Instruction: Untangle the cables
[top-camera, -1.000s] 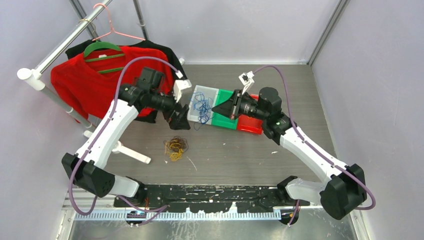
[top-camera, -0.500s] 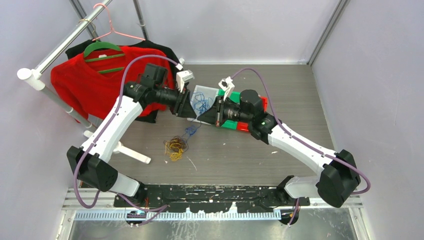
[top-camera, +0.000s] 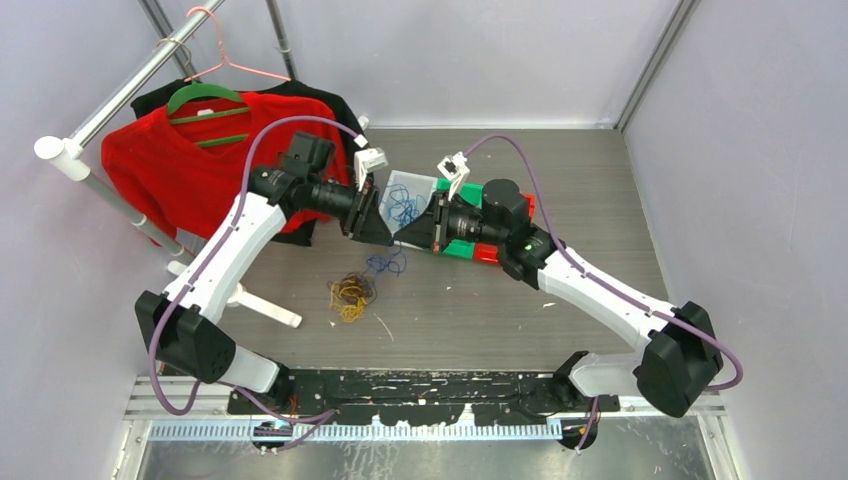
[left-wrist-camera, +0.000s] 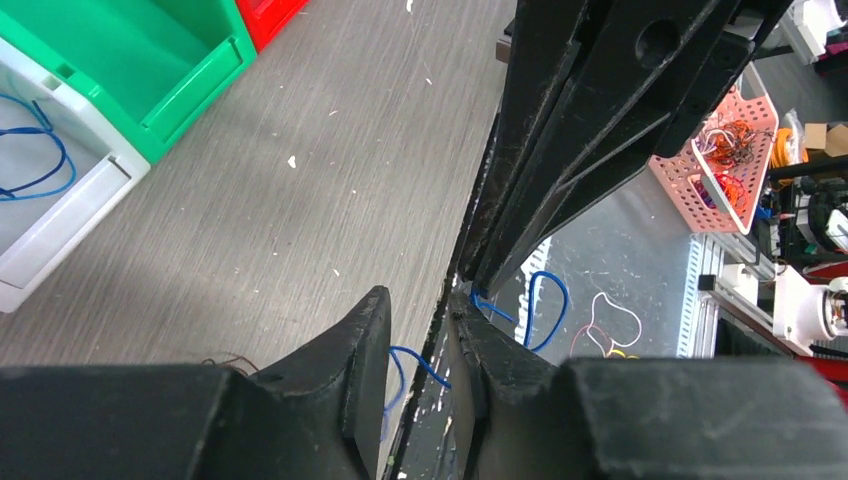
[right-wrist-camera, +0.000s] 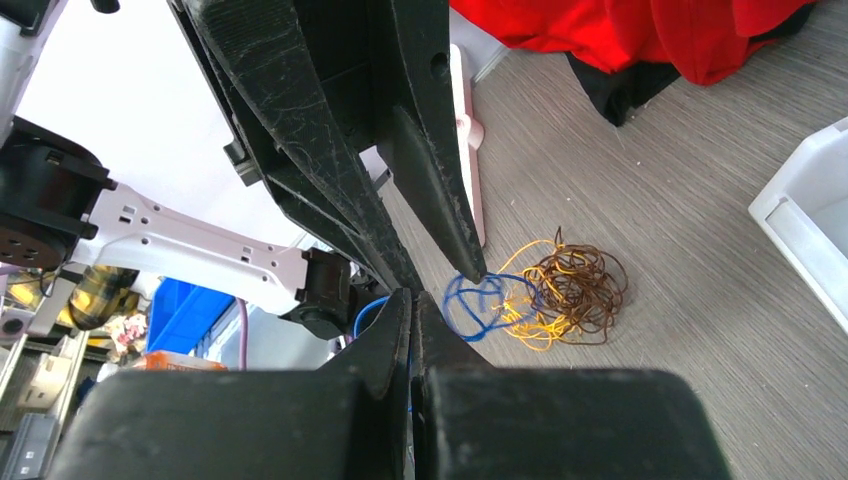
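My right gripper (top-camera: 405, 236) (right-wrist-camera: 412, 295) is shut on a blue cable (left-wrist-camera: 545, 300), above the table in front of the white bin (top-camera: 432, 183). The left gripper (top-camera: 388, 236) (left-wrist-camera: 421, 300) meets it tip to tip. Its jaws stand a narrow gap apart, and a blue strand (left-wrist-camera: 425, 362) crosses that gap. A loop of blue cable (top-camera: 385, 263) (right-wrist-camera: 475, 305) dangles under both tips. Beside it, a yellow-orange and dark brown clump (top-camera: 350, 293) (right-wrist-camera: 570, 295) lies on the table. More blue cables (top-camera: 403, 207) (left-wrist-camera: 40, 165) lie in the white bin.
A green bin (left-wrist-camera: 150, 60) and a red bin (top-camera: 500, 255) stand to the right of the white one. A rack with a red shirt (top-camera: 200, 165) stands at the back left, with its white foot (top-camera: 265, 308) near the clump. A pink basket (left-wrist-camera: 715, 160) stands off the table.
Both grippers moved together in front of the white bin. The left jaws narrowed from wide open. A blue loop now hangs below the tips, a little above the clump.
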